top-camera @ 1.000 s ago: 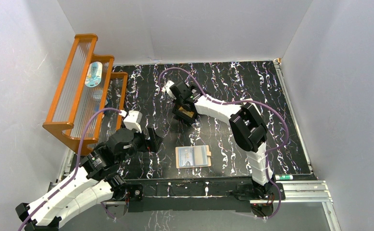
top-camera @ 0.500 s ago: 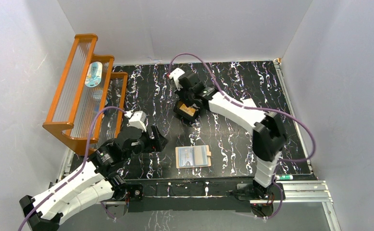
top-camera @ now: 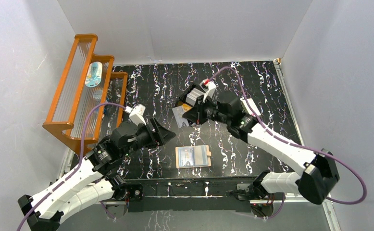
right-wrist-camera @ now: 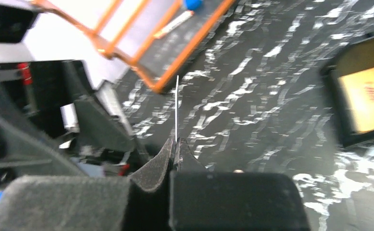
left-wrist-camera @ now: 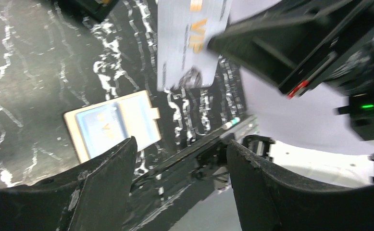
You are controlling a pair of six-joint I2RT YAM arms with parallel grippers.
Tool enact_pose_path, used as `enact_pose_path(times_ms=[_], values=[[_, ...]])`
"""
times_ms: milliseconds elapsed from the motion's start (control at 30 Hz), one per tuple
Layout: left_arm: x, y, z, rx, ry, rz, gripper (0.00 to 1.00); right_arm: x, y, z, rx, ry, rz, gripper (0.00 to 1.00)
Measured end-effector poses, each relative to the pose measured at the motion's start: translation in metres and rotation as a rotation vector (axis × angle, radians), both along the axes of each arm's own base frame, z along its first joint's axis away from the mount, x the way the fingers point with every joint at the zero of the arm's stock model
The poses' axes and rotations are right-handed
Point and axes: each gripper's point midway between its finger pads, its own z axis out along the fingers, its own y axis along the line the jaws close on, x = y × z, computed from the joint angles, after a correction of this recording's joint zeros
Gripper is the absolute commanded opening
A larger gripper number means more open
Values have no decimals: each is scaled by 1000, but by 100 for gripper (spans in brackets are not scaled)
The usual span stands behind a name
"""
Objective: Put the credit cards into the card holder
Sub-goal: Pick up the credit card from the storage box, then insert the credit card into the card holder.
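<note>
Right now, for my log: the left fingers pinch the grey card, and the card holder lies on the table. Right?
No: the right fingers pinch the grey card, edge-on in the right wrist view. The card holder does lie on the table.

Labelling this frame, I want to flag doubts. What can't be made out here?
1. Right wrist view: the black tray is blurred and cut off by the right edge, so its cards cannot be counted. The card in the right hand shows edge-on only.
2. Left wrist view: the card's top is cut by the upper edge, and the card holder print is blurred.
3. Top view: the right hand largely covers the tray.
</note>
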Motion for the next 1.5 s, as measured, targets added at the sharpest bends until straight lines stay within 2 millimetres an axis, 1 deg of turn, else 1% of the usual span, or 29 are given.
enact_pose_path(times_ms=[133,233,367,433,467,500,567,633,667,733,833,867,1000,1100,1167,1333,1400,1500], values=[[-2,-3,28,-107,-48,-5,68,-29,0,20,198,75,59,0],[-2,-5,39,-144,-71,-9,68,-46,0,37,333,112,110,0],[-1,-7,50,-168,-91,-15,62,-61,1,48,434,159,178,0],[-1,-8,54,-177,-101,-19,53,-67,2,51,468,183,210,0],[-1,-8,55,-179,-105,-20,46,-69,2,52,481,192,221,0],[-1,-9,57,-182,-108,-21,37,-71,3,53,492,201,233,0],[-1,-9,59,-189,-114,-25,23,-74,3,54,503,214,249,0],[-1,-10,62,-197,-122,-30,5,-76,2,54,510,223,260,3],[-1,-11,63,-203,-126,-33,0,-77,2,53,512,230,265,5],[-2,-12,67,-215,-135,-42,0,-79,2,51,510,243,268,12],[-4,-14,70,-224,-138,-55,0,-79,1,46,503,260,263,32],[-4,-15,70,-224,-136,-58,0,-78,1,45,498,267,258,36],[0,-17,65,-188,-108,-50,0,-73,0,27,435,305,202,48],[6,-19,52,-127,-67,-33,0,-68,-6,7,355,330,129,54],[10,-19,38,-76,-31,-20,0,-62,-12,-6,294,338,68,54],[18,-22,-9,84,95,0,0,-45,-33,-45,86,357,-112,53],[20,-23,-26,135,140,3,0,-41,-43,-65,-5,372,-168,54],[20,-24,-50,203,200,5,0,-39,-58,-104,-161,415,-231,54]])
